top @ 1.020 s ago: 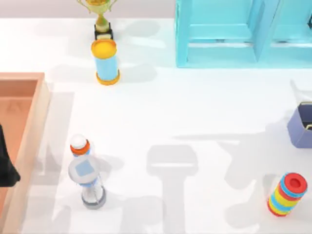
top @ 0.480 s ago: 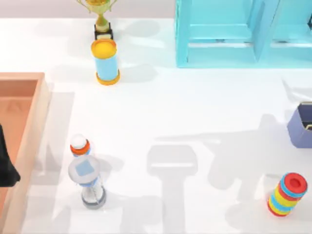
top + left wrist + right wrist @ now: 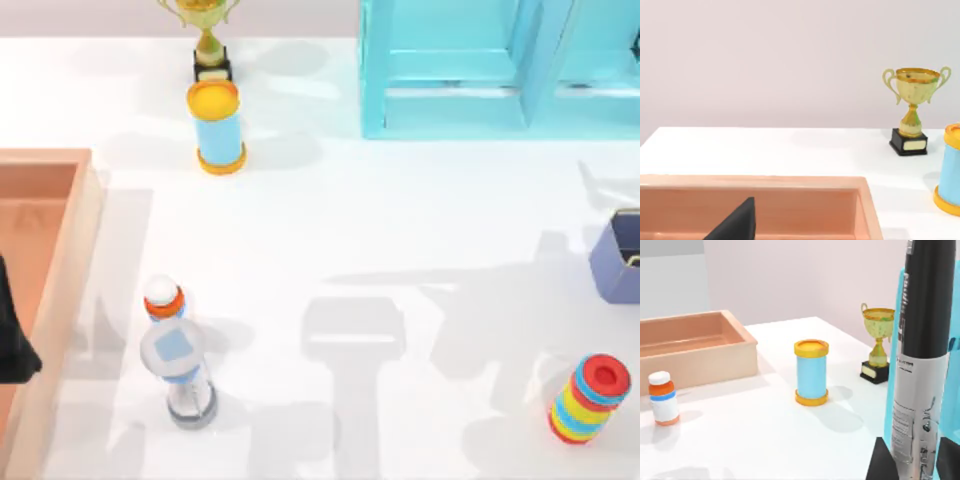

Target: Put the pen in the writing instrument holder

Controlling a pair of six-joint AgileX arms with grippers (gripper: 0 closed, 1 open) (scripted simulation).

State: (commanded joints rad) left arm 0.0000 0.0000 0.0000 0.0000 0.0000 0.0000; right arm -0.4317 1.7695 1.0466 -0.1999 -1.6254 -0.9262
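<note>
Closest in, from the right wrist: grips the pen (image 3: 920, 340) low on its silver-grey section, right gripper (image 3: 912, 467) pinching it between dark fingers (image 3: 879, 462) on either side. Keeps it upright, probably so that it can drop end-first into a narrow square opening rather than lie across the rim. Looks past the pen to the blue can (image 3: 811, 372), with the trophy (image 3: 877, 345) just behind the can and the wooden tray (image 3: 700, 357) off to the can's other side. From above: finds the holder (image 3: 612, 265) well to the right of the can and nearer the front edge, standing open-side up and with no pen in it, the ring stack (image 3: 590, 398) nearer the front again. Judged from that: carrying phase, pen in the air and not yet lowered. Parks the left gripper (image 3: 735, 227) over the tray, left of the can; cannot tell how its grip stands. Against the frames a second and half a second back: nothing on the table displaced, can, trophy, holder and rings all in place; only the arm shadows right of the can drawn differently, drifting a little around the holder, which suggests the right arm moving overhead.
</note>
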